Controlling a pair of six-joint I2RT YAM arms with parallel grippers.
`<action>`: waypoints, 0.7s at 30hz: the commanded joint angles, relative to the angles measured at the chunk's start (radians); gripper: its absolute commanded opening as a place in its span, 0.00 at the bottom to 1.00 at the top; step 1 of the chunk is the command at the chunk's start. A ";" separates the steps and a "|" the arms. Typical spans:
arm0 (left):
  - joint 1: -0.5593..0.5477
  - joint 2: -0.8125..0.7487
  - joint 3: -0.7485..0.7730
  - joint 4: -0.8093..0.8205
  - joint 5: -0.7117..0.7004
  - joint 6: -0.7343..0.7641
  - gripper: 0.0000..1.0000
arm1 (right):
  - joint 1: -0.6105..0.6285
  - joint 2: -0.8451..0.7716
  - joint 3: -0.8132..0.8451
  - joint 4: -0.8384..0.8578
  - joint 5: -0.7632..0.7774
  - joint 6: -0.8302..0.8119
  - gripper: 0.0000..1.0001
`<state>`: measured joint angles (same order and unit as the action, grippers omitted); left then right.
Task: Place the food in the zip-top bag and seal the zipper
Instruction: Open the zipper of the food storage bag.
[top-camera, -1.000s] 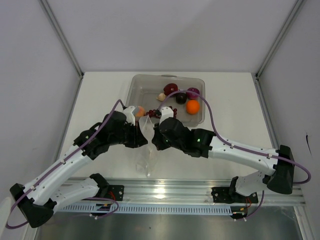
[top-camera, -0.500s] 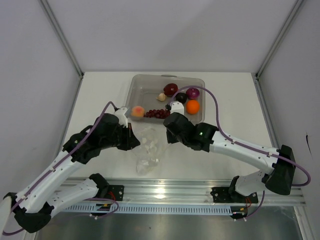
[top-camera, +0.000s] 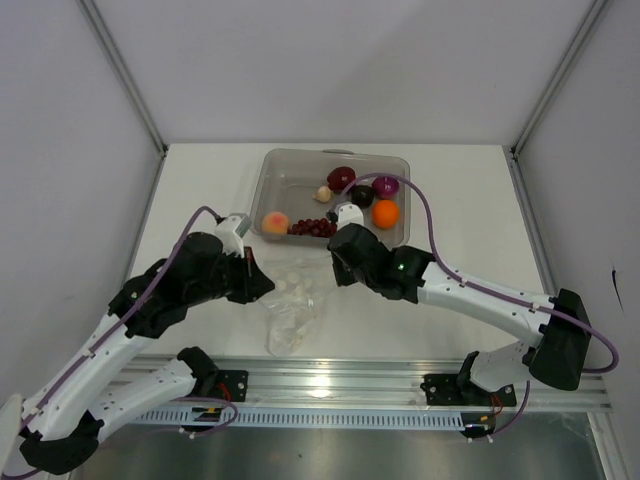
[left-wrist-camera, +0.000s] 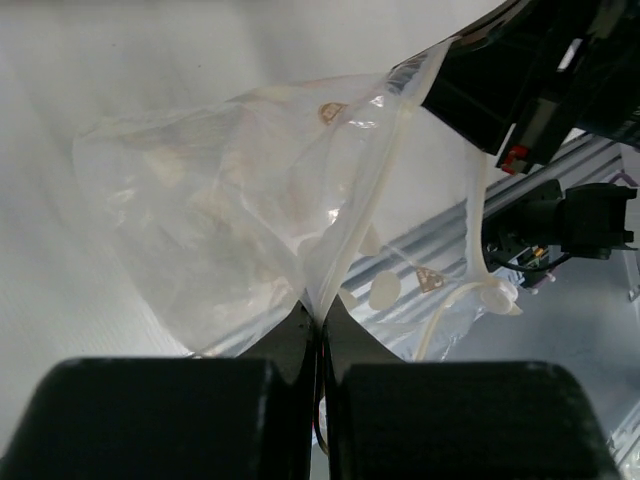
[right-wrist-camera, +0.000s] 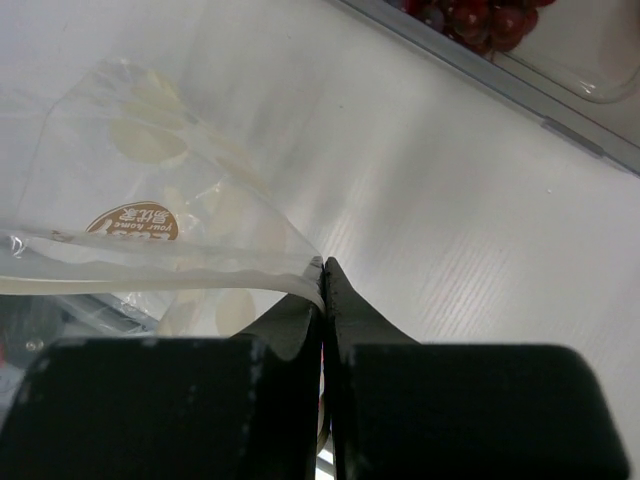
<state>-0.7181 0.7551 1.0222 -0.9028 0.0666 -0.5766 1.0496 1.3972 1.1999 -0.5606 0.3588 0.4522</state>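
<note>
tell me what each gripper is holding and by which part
Both hold the clear zip-top bag. The left gripper pinches one end of its mouth edge; the right gripper pinches the other end.

Looking like robot lab test cell. Plain grey panels (top-camera: 330, 70) closing in white table (top-camera: 470, 220) on three sides, metal posts (top-camera: 125, 80) running up panel joins. Left arm (top-camera: 130, 330) and right arm (top-camera: 480, 300) sitting bolted to slotted aluminium rail (top-camera: 330, 385) at near edge, purple cables (top-camera: 427, 225) looping along them. Toy fruit (top-camera: 385, 213) lying in grey plastic tray (top-camera: 290, 180) as test props. Bare, evenly lit surfaces pointing to experiment bench.
</note>
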 joint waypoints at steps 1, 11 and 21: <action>-0.003 -0.025 -0.001 0.044 0.044 -0.003 0.01 | -0.017 -0.024 -0.028 0.077 -0.047 -0.053 0.00; -0.001 0.070 -0.004 0.032 -0.048 -0.026 0.01 | -0.026 -0.027 -0.002 0.133 -0.146 -0.089 0.48; 0.000 0.079 -0.011 -0.054 -0.258 -0.088 0.01 | -0.039 -0.087 0.099 0.085 -0.224 -0.092 0.99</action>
<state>-0.7177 0.8387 1.0100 -0.9203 -0.0994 -0.6304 1.0149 1.3792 1.2358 -0.4885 0.1703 0.3641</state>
